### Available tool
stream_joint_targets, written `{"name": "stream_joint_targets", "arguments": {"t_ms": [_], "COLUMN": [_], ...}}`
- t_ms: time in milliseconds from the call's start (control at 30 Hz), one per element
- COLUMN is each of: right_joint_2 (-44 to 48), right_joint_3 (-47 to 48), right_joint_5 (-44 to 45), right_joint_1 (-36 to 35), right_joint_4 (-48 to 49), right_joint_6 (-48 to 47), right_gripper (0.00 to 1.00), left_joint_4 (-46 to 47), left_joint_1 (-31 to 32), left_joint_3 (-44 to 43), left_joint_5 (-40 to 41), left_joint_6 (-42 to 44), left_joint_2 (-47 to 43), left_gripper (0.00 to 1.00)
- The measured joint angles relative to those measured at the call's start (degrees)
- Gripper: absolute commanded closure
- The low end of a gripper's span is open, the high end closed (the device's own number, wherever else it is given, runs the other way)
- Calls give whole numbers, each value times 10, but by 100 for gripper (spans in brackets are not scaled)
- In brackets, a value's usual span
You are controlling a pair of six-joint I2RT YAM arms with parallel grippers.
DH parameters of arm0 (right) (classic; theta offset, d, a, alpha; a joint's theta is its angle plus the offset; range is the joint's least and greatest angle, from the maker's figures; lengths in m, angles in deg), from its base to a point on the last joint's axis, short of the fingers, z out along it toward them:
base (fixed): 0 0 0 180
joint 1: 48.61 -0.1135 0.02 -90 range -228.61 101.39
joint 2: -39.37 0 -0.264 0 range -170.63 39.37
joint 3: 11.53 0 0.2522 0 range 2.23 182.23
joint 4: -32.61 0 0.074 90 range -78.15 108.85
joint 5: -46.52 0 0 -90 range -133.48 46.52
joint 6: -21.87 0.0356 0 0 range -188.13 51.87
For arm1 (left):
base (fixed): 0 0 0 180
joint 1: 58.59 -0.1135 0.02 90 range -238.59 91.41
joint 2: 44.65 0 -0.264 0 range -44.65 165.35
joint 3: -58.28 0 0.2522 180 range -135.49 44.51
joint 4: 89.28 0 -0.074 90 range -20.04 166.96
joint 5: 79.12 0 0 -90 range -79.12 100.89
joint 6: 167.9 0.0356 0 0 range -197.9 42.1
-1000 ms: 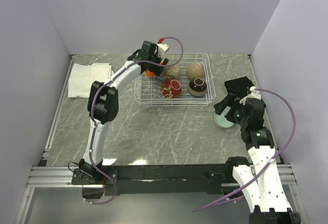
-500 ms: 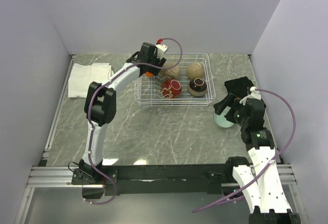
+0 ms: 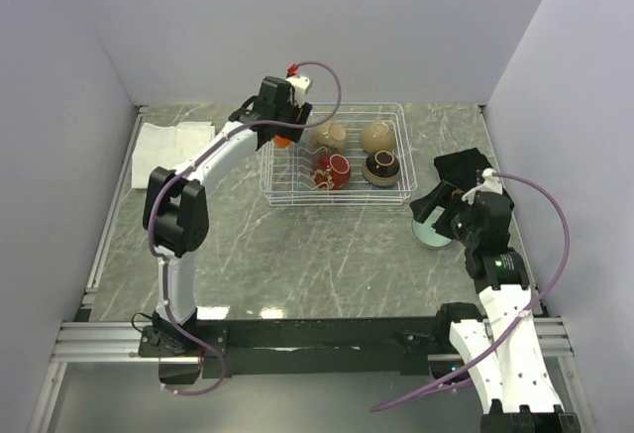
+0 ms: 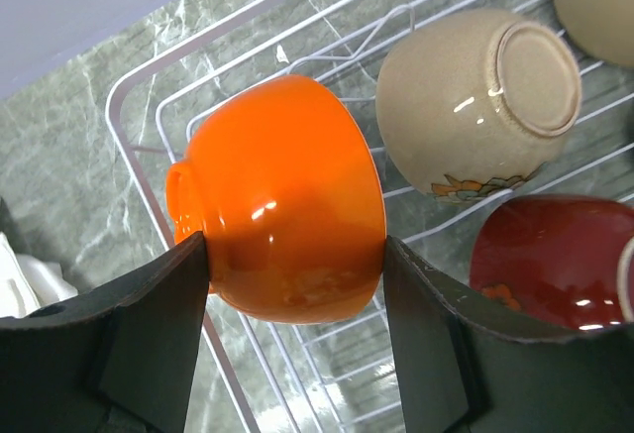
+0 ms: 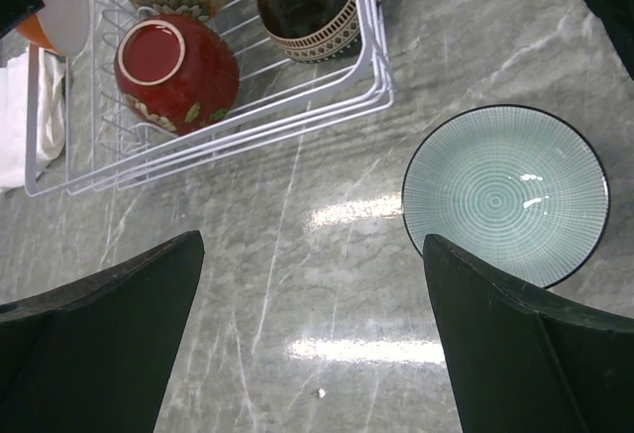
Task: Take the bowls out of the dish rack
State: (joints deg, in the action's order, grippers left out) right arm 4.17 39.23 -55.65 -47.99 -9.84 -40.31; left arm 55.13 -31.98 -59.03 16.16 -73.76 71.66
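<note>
The orange bowl [image 4: 287, 200], clamped in the left gripper [image 4: 294, 255], should be raised clear of the dish rack [image 3: 292, 180]; the right gripper [image 5: 312, 245] is spread wide

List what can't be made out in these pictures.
- Orange bowl: top view, mostly hidden behind the left gripper; whether it touches the rack is unclear.
- Dark red bowl: left wrist view, cut off by the right edge and a finger.
- Tan bowl: left wrist view, cut off at the top right corner.
- Black object: top view, partly behind the right arm; unidentifiable.
</note>
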Motion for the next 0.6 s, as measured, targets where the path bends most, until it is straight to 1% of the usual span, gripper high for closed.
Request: {"name": "stream_joint_targets", "arguments": {"t_ms": [200,333,600], "right_joint_2": [-1,-8,-74], "right_joint_3": [0,0,0], "right_joint_5": [-31,-63,-129], "right_joint_1": [0,0,-31], "right_joint_4": [23,48,123], "right_joint_6": [2,9,47], "right_gripper": [0,0,0], "left_joint_4": [-9,-16,-13], "left_joint_1": [0,0,-2], "left_joint_3": [3,21,84], "left_joint_5": [2,-7,-51], "left_joint_6": [-68,-113,-204], "left_joint_2": [-28,-63,-155], "left_gripper": [87,88,90]}}
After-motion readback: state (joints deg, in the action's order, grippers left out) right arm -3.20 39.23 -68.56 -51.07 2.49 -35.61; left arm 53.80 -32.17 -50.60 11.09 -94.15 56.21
